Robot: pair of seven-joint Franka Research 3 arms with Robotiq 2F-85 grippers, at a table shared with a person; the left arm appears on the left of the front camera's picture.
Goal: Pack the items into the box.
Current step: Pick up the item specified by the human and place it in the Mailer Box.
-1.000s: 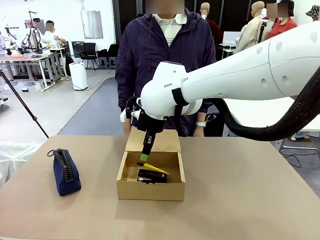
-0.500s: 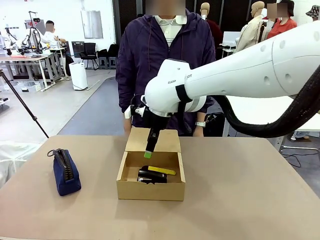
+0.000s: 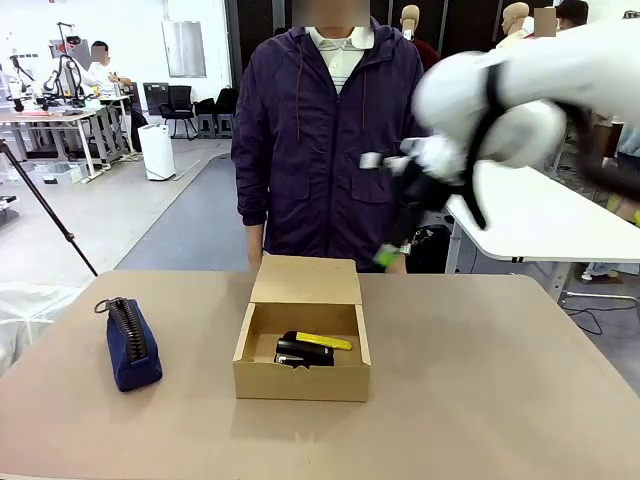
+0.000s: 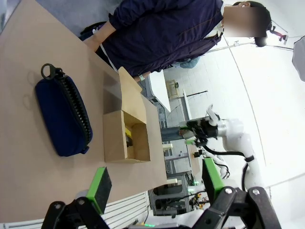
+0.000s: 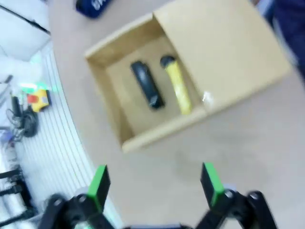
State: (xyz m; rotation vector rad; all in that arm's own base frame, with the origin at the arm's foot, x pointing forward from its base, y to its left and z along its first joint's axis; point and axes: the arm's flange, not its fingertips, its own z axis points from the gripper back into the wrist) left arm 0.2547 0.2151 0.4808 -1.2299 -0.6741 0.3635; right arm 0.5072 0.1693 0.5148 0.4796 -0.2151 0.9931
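Packing judged complete: stapler (image 3: 303, 352) and utility knife (image 3: 320, 341) lie inside the cardboard box (image 3: 300, 382), frame centre; right end effector (image 5: 155, 183) and left end effector (image 4: 155, 180) spread wide, empty; next, probably close the lid (image 3: 306, 280).

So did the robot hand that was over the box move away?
Yes. The right gripper has swung up and toward picture right, clear of the box, which stayed put with the stapler and utility knife inside.

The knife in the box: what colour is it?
Yellow knife, black tip; right wrist view.
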